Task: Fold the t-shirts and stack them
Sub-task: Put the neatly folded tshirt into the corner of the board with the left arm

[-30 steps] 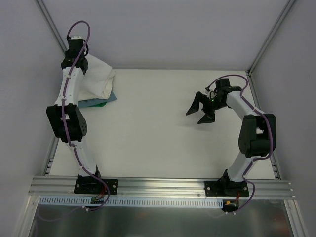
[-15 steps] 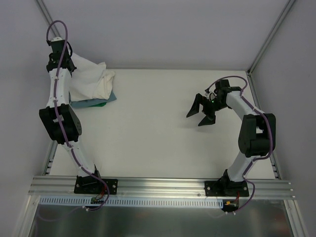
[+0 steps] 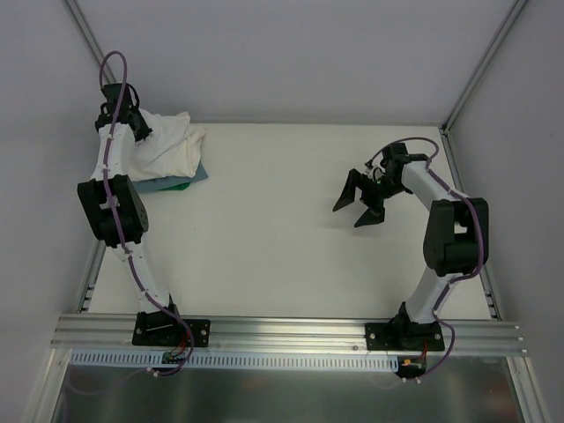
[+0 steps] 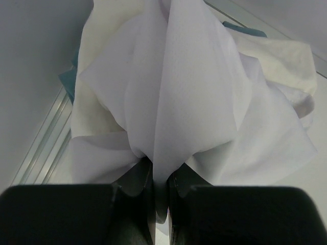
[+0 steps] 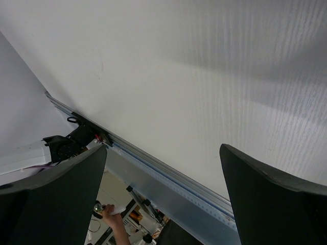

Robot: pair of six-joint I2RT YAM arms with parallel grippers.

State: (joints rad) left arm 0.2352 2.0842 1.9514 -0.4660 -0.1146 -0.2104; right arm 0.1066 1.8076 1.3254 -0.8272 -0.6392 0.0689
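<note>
One t-shirt in left jaws, right jaws spread

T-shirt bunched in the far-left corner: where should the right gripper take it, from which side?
Take the t-shirt, I'd say, by its loose edge facing the right gripper, from that side. The left gripper pinches a bunched fold on the wall side, so the edge facing the right gripper is free.

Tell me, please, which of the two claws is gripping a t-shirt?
The left claw: its jaws are shut on a white t-shirt at the far left corner, whereas the right claw hangs wide open above the table, holding nothing.
</note>
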